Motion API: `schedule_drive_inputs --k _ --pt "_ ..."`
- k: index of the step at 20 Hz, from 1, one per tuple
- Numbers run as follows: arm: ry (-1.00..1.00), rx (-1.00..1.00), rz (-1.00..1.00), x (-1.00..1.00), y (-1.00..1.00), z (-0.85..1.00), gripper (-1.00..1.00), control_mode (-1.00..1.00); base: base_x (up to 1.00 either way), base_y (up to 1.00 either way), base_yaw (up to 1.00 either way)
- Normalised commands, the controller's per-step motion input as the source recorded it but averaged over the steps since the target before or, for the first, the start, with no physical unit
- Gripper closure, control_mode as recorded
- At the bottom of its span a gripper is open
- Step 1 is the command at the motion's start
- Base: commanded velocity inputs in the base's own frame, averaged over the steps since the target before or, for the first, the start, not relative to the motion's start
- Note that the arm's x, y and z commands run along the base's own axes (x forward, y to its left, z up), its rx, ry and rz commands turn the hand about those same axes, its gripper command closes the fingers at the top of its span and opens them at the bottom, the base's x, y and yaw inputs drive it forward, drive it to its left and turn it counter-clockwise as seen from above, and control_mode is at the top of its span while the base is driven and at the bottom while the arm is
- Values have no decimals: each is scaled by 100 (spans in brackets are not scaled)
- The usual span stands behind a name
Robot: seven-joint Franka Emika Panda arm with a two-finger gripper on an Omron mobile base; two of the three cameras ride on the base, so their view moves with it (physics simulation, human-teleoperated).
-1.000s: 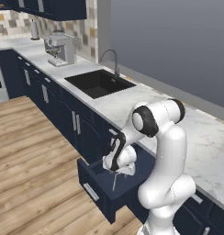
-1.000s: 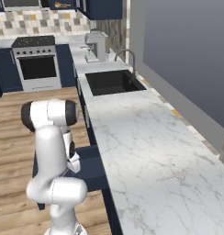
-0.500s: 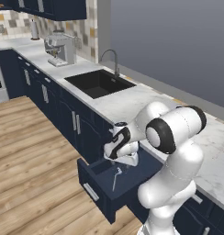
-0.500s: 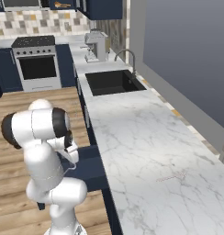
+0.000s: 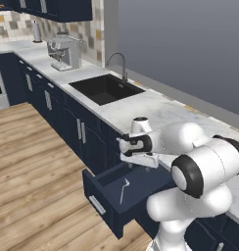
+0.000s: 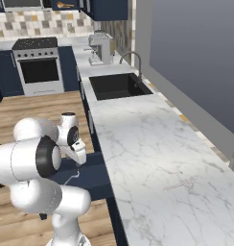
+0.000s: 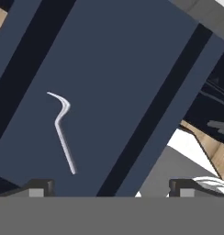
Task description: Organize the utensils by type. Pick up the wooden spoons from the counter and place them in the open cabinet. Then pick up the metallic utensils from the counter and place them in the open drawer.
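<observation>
The open drawer [image 5: 110, 210] stands pulled out of the navy base cabinets below the counter [image 5: 155, 105]. One thin metallic utensil [image 5: 124, 190] lies on the drawer floor [image 7: 123, 69], where it shows bent [image 7: 61, 131]. My gripper [image 5: 139, 161] hangs just above the drawer, open and empty, its fingertips [image 7: 38, 188] spread wide, near that utensil [image 6: 74, 177]. Another thin metallic utensil [image 6: 179, 184] lies on the counter [image 6: 138, 144] to the right. An orange-brown piece, perhaps a wooden spoon [image 6: 66, 5], shows in the open cabinet [image 6: 73, 4].
A black sink [image 5: 106, 88] with a faucet is set in the counter beyond the drawer, and a coffee machine [image 5: 62, 51] stands further back. The stove [image 6: 38, 65] is at the far end. Wooden floor [image 5: 33, 162] lies in front of the drawer.
My hand has risen from inside the drawer to just above it, and the elbow has swung towards the cameras. The utensil stays on the drawer floor.
</observation>
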Motion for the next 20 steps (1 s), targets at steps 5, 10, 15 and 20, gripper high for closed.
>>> schedule_drive_inputs --k 5,10,15,20 --pt "11 0 0 -14 -55 55 -100 -100 0 0 0" --pt "0 0 -1 -12 -65 46 -100 -100 0 0 0" --pt "0 0 0 -5 -77 29 -100 -100 0 0 0" --pt "-1 0 0 0 -81 10 -100 -100 0 0 0"
